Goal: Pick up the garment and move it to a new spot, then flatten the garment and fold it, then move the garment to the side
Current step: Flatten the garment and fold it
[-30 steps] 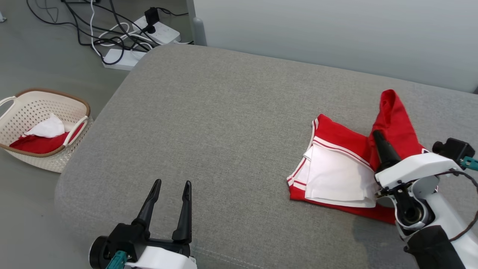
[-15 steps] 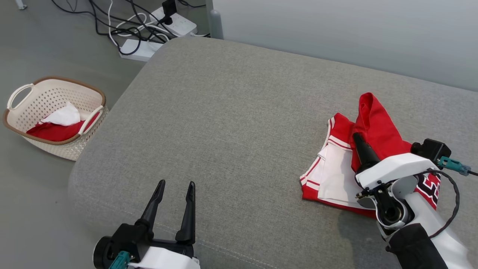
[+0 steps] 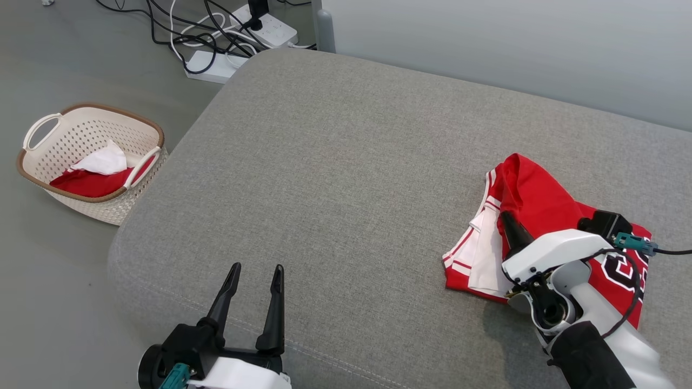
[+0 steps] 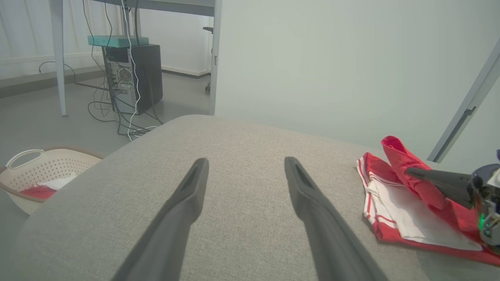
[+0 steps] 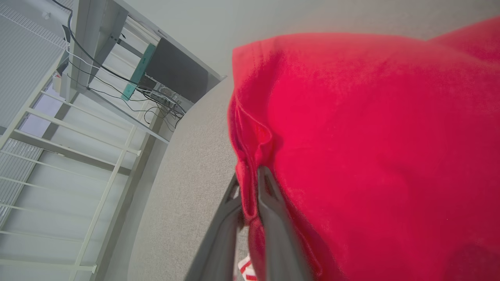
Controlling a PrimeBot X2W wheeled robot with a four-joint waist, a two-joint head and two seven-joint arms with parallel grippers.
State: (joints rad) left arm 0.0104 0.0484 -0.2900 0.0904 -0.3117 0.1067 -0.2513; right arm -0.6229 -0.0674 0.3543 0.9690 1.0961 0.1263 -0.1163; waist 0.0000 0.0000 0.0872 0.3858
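The garment (image 3: 540, 200), a red jersey with white trim and a white inner panel, lies on the right of the grey cushion (image 3: 335, 162). My right gripper (image 3: 506, 219) is shut on a red fold of it, held just above the white panel and draped partly over it. In the right wrist view the red cloth of the garment (image 5: 371, 136) is pinched between the right gripper (image 5: 249, 175). My left gripper (image 3: 257, 267) stands open over the cushion's front edge with nothing in it. The left wrist view shows the left gripper (image 4: 246, 160) well left of the garment (image 4: 402, 218).
A cream laundry basket (image 3: 108, 210) holding red and white cloth sits on the floor off the cushion's left edge. Power strips and tangled cables (image 3: 227, 32) lie on the floor at the far left. A pale wall (image 3: 486, 43) runs behind the cushion.
The head camera has swung, shifting the picture rightward. My right gripper has carried the red fold lower and to the left, so it covers more of the white panel. The left gripper stays open.
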